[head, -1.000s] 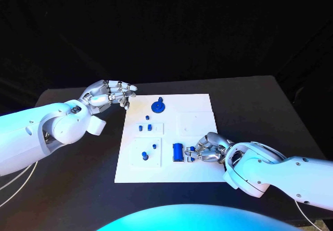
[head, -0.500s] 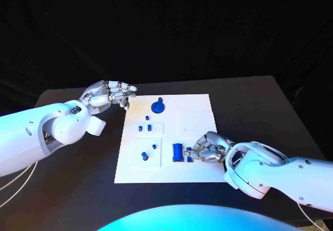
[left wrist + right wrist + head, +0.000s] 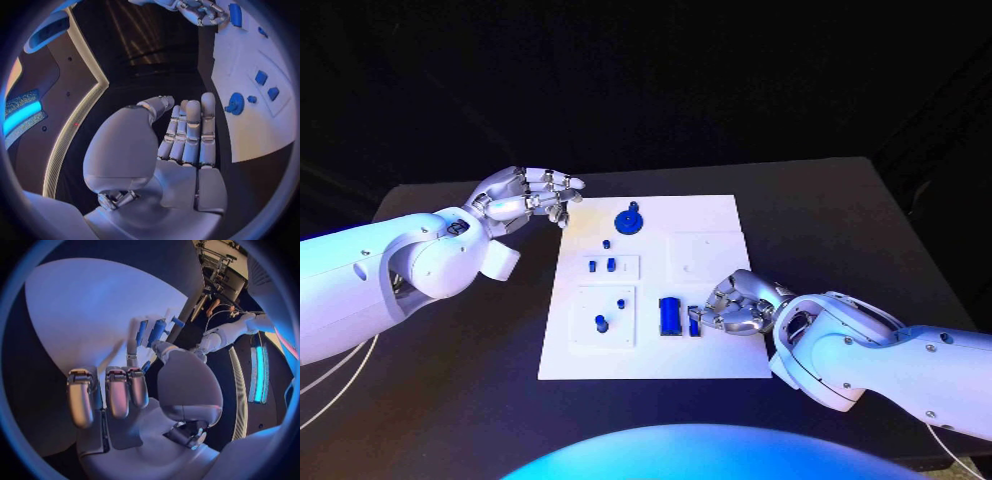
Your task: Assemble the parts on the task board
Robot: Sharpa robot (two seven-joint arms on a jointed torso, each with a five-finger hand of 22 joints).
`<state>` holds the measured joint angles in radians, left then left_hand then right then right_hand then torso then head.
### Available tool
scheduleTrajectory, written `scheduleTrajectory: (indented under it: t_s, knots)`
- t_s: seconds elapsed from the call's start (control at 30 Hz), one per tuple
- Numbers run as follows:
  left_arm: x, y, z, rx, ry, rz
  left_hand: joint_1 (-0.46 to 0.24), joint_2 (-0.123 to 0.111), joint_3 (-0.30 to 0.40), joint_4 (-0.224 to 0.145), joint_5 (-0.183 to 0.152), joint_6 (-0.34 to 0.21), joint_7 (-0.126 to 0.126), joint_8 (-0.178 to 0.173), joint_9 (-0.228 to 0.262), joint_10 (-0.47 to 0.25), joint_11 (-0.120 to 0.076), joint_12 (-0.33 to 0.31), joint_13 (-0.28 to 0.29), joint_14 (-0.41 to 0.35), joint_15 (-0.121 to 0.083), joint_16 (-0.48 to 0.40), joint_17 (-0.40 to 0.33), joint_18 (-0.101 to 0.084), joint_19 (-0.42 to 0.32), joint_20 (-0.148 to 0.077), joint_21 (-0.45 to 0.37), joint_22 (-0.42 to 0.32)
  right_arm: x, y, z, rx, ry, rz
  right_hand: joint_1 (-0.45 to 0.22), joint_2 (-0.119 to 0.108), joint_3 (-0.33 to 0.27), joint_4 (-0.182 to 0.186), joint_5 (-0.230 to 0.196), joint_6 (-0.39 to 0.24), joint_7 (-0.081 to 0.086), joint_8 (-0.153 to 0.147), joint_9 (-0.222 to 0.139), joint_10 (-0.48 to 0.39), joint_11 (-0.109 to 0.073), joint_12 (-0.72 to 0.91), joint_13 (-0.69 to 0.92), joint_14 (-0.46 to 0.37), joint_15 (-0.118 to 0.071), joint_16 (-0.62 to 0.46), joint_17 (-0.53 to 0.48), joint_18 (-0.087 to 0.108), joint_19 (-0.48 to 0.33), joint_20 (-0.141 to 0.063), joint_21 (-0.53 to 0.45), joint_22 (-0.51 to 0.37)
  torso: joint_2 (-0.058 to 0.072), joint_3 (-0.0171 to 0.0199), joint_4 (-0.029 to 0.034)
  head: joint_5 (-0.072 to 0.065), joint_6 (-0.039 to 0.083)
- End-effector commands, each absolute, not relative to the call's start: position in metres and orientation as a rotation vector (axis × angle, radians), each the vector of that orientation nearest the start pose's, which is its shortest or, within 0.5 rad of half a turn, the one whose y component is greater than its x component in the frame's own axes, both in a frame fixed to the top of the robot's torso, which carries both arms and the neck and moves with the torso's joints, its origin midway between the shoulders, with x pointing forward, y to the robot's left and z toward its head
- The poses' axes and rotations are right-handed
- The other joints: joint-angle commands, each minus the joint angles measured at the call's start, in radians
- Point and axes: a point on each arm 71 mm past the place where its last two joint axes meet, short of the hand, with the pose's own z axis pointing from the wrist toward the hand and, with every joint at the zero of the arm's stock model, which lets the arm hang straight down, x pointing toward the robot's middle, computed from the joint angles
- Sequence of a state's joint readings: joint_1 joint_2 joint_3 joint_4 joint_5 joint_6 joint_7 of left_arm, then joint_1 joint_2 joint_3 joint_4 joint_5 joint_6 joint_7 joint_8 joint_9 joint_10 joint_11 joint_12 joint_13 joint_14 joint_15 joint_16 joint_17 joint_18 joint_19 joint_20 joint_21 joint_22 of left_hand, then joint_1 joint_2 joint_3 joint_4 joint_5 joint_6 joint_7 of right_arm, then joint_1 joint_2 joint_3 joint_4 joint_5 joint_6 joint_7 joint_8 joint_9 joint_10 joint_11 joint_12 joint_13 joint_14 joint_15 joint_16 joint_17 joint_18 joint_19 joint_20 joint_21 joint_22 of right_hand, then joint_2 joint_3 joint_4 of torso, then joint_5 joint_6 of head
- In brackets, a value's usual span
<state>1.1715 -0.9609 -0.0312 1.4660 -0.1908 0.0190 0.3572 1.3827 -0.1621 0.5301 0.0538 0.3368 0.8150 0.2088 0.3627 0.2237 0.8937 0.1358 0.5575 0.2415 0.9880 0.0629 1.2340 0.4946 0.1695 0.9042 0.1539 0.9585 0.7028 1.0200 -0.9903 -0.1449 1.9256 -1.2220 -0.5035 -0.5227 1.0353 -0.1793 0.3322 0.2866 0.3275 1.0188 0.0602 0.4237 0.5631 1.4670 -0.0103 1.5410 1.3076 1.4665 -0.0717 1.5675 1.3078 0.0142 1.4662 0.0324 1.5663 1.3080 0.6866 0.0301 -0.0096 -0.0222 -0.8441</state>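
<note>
On the black desk point(image 3: 473, 400), centre: one white board point(image 3: 711, 215), rectangular, long axis running away from the robot.

Blue parts on the board, head view:
- one round disc point(image 3: 630, 221) with a raised knob, near the far edge;
- one small dot point(image 3: 606, 243) just below the disc;
- two short pegs point(image 3: 600, 266), side by side in a raised oblong pad;
- two more pegs, one small point(image 3: 619, 302) and one larger point(image 3: 600, 323), on a second pad nearer the robot;
- one oblong block point(image 3: 671, 316), long axis pointing away from the robot, parallel to the board's long side;
- one thin bar point(image 3: 692, 321) just right of the block, same direction, at the right hand's fingertips.

One blank raised pad sits on the board's right half.

Hands, two:
- left hand point(image 3: 528, 198) above the desk just beside the board's far left corner, fingers curled in and close together, nothing in it;
- right hand point(image 3: 737, 308) over the board's near right part, fingers bent down beside the bar; whether it grips the bar cannot be told.

Surroundings: black backdrop behind the desk.
</note>
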Motion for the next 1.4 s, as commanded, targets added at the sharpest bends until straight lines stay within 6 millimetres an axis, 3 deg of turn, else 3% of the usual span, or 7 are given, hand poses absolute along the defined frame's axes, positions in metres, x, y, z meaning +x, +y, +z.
scheduleTrajectory:
  t_s: [0.03, 0.67, 1.27, 1.3, 1.33, 1.37, 1.4]
  knots:
    - [0.482, 0.265, -0.190, -0.917, 1.622, -1.622, -0.004, 0.006, 0.006, 0.002, 0.007, -0.004, 0.002, 0.003, -0.001, -0.007, 0.002, 0.005, -0.001, -0.003, 0.002, -0.003, 0.001, 0.016, 0.003, 0.004, -0.002, 0.000, 0.355, -0.188, -0.259, 0.341, 1.971, 0.635, 0.023, -0.004, -0.002, -0.005, 0.000, 0.004, 0.000, -0.005, -0.001, 0.091, -0.003, 0.001, 0.250, 0.104, -0.005, 0.003, 0.263, -0.014, 0.105, -0.002, 0.005, 0.263, 0.000, 0.0006, -0.0004, 0.001, 0.002]
    - [0.499, 0.265, -0.196, -1.032, 1.464, -1.600, -0.036, -0.012, -0.002, 0.018, -0.001, -0.014, 0.003, 0.010, -0.005, -0.017, 0.005, 0.011, -0.005, -0.037, 0.008, -0.019, -0.003, 0.014, -0.019, 0.011, -0.026, -0.013, 0.444, -0.232, -0.215, 0.715, 1.607, 1.019, 0.264, -0.009, -0.004, -0.023, -0.011, -0.129, 0.070, -0.108, -0.025, -0.213, 0.057, -0.554, -0.038, -0.017, 0.045, -0.270, -0.090, 0.101, -0.097, 0.044, -0.686, 0.035, -0.036, -0.0246, -0.0153, -0.004, 0.052]
    - [0.551, 0.275, -0.217, -1.190, 1.187, -1.460, -0.049, -0.039, -0.002, 0.079, -0.044, -0.083, -0.020, 0.024, -0.044, 0.018, 0.046, -0.294, -0.178, -0.267, 0.107, -0.802, -0.314, 0.006, -0.215, 0.135, -0.705, -0.454, 0.532, -0.254, -0.230, 0.927, 1.461, 1.055, 0.329, -0.027, 0.109, -0.020, -0.061, -0.198, 0.145, -0.161, -0.142, -0.483, 0.156, -1.304, -0.916, -0.470, 0.167, -1.135, -0.725, 0.168, -0.451, 0.169, -1.505, -0.672, -0.079, -0.0397, -0.0259, 0.031, 0.150]
    - [0.549, 0.271, -0.218, -1.153, 1.290, -1.463, -0.451, 0.162, -0.530, -0.054, -0.337, -0.815, -0.209, -0.363, -0.224, -0.894, -0.136, -0.558, -0.242, -0.988, -0.063, -1.234, -0.495, -0.169, -0.904, -0.154, -0.958, -0.703, 0.530, -0.258, -0.229, 0.893, 1.462, 0.944, -0.081, 0.179, -0.332, -0.287, -0.328, -1.019, -0.060, -0.424, -0.563, -1.467, 0.010, -1.541, -1.308, -0.761, 0.072, -1.568, -1.308, -0.014, -0.748, -0.032, -1.566, -1.308, -0.074, -0.0396, -0.0250, 0.026, 0.142]
    - [0.549, 0.270, -0.218, -1.154, 1.290, -1.463, -0.453, 0.162, -0.530, -0.054, -0.337, -0.815, -0.209, -0.363, -0.224, -0.894, -0.136, -0.558, -0.242, -0.988, -0.063, -1.234, -0.495, -0.169, -0.904, -0.154, -0.958, -0.703, 0.530, -0.258, -0.229, 0.894, 1.462, 0.945, -0.082, 0.179, -0.332, -0.287, -0.328, -1.019, -0.060, -0.424, -0.563, -1.467, 0.010, -1.541, -1.308, -1.466, 0.072, -1.568, -1.308, -0.014, -0.759, -0.032, -1.566, -1.308, -0.074, -0.0395, -0.0248, 0.026, 0.143]
    - [0.549, 0.270, -0.218, -1.154, 1.290, -1.461, -0.475, 0.162, -0.530, -0.054, -0.337, -0.815, -0.209, -0.363, -0.224, -0.894, -0.136, -0.558, -0.242, -0.988, -0.063, -1.234, -0.495, -0.169, -0.904, -0.154, -0.958, -0.703, 0.529, -0.257, -0.229, 0.897, 1.460, 0.948, -0.105, 0.179, -0.332, -0.287, -0.328, -1.019, -0.060, -0.424, -0.563, -1.467, 0.010, -1.541, -1.308, -1.466, 0.072, -1.568, -1.308, -0.014, -1.466, -0.032, -1.566, -1.308, -0.075, -0.0394, -0.0243, 0.026, 0.144]
    - [0.548, 0.269, -0.219, -1.155, 1.289, -1.458, -0.529, 0.162, -0.530, -0.054, -0.337, -0.815, -0.209, -0.363, -0.224, -0.894, -0.136, -0.558, -0.242, -0.988, -0.063, -1.234, -0.495, -0.169, -0.904, -0.154, -0.958, -0.703, 0.528, -0.256, -0.229, 0.903, 1.454, 0.957, -0.160, 0.179, -0.332, -0.287, -0.328, -1.019, -0.060, -0.424, -0.563, -1.467, 0.010, -1.541, -1.308, -1.466, 0.072, -1.568, -1.308, -0.014, -1.466, -0.032, -1.566, -1.308, -0.078, -0.0390, -0.0229, 0.026, 0.148]
